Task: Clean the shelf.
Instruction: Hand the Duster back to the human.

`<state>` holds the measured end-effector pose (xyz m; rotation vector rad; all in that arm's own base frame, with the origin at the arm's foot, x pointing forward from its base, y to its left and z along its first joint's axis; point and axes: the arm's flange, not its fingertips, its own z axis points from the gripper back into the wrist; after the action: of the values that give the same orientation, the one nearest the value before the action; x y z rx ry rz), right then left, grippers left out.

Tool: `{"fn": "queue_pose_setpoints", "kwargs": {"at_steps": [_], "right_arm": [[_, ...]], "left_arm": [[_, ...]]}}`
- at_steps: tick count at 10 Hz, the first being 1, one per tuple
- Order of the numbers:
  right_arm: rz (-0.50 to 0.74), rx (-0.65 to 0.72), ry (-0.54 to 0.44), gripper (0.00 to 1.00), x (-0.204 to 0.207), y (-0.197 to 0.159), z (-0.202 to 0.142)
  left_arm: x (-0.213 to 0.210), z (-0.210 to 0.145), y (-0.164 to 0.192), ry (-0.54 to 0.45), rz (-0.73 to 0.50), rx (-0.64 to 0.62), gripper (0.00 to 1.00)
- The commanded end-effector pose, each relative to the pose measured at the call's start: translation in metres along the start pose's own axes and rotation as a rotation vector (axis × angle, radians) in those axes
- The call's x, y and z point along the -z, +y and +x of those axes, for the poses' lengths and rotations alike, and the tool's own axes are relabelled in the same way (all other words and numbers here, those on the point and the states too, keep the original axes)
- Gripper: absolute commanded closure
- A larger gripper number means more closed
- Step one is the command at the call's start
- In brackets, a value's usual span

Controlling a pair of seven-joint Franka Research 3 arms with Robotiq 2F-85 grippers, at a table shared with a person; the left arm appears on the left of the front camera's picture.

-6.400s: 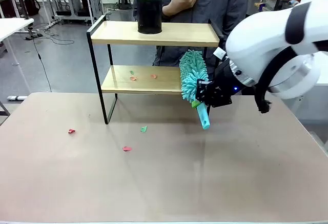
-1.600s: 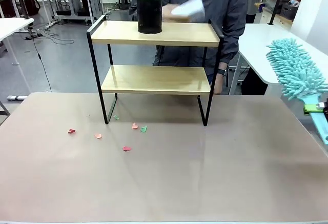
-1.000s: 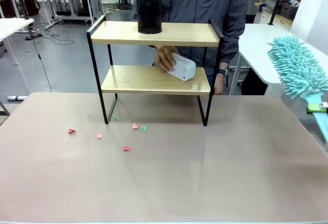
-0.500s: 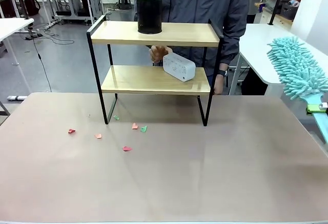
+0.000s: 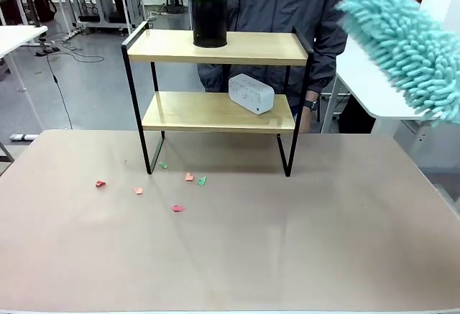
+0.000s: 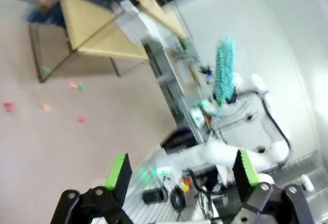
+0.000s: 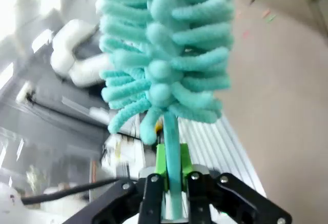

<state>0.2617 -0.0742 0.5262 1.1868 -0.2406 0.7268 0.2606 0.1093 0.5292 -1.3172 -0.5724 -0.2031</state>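
The shelf (image 5: 215, 113) stands at the table's far side, two light boards in a black frame. A black cylinder (image 5: 209, 19) sits on its top board and a white box (image 5: 251, 93) lies on the lower board. A teal fluffy duster (image 5: 406, 44) hangs high at the right, close to the camera. In the right wrist view my right gripper (image 7: 173, 183) is shut on the duster (image 7: 164, 55) by its handle. My left gripper (image 6: 179, 170) is open with nothing between its fingers, off the table's edge, and its view shows the shelf (image 6: 102, 34) far off.
Several small red and green paper scraps (image 5: 178, 208) lie on the tan table (image 5: 287, 256) in front of the shelf's left leg. A person (image 5: 280, 5) stands behind the shelf. A white table (image 5: 366, 77) stands at the right.
The person put the white box on the lower board and drew the hand back. The duster has swung up and closer to the camera.
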Motion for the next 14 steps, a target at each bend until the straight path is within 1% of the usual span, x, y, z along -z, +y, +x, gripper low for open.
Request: {"fn": "queue_pose_setpoints", "kwargs": {"at_steps": [1,2,3,4,5,6,7,8,9,11,12,14], "right_arm": [[0.018,-0.217,0.444,0.88,0.056,0.008,0.035],[0.015,-0.22,0.592,0.88,0.088,0.007,0.049],[0.088,-0.243,0.763,0.88,0.119,0.001,0.06],[0.121,-0.243,0.865,0.88,0.141,-0.006,0.064],[0.138,-0.175,0.9,0.88,0.153,-0.019,0.064],[0.1,-0.136,0.647,0.88,0.152,0.017,0.053],[0.1,-0.136,0.647,0.88,0.152,0.017,0.053],[0.146,-0.134,0.8,0.88,0.179,-0.004,0.057],[0.179,-0.168,0.901,0.88,0.193,-0.005,0.069],[0.175,-0.222,1.031,0.88,0.22,0.001,0.106],[0.182,-0.233,1.087,0.88,0.231,0.001,0.121],[0.199,-0.256,1.172,0.88,0.256,0.001,0.144]], "left_arm": [[0.037,-0.014,-0.009,0.156,-0.097,0.006,0.0],[0.057,-0.023,-0.01,0.228,-0.101,0.011,0.0],[0.078,-0.033,-0.009,0.302,-0.122,0.008,0.0],[0.095,-0.042,-0.006,0.361,-0.153,-0.015,0.0],[0.104,-0.049,0.002,0.371,-0.099,-0.024,0.0],[0.08,-0.011,-0.016,0.306,-0.14,-0.001,0.0],[0.08,-0.011,-0.016,0.306,-0.14,-0.001,0.0],[0.093,-0.013,-0.007,0.354,-0.136,-0.028,0.0],[0.116,-0.019,-0.009,0.364,-0.161,0.006,0.0],[0.162,-0.018,-0.013,0.516,-0.211,0.029,0.0],[0.179,-0.019,-0.016,0.569,-0.199,0.045,0.0],[0.223,-0.034,-0.026,0.739,-0.187,0.057,0.0]]}}
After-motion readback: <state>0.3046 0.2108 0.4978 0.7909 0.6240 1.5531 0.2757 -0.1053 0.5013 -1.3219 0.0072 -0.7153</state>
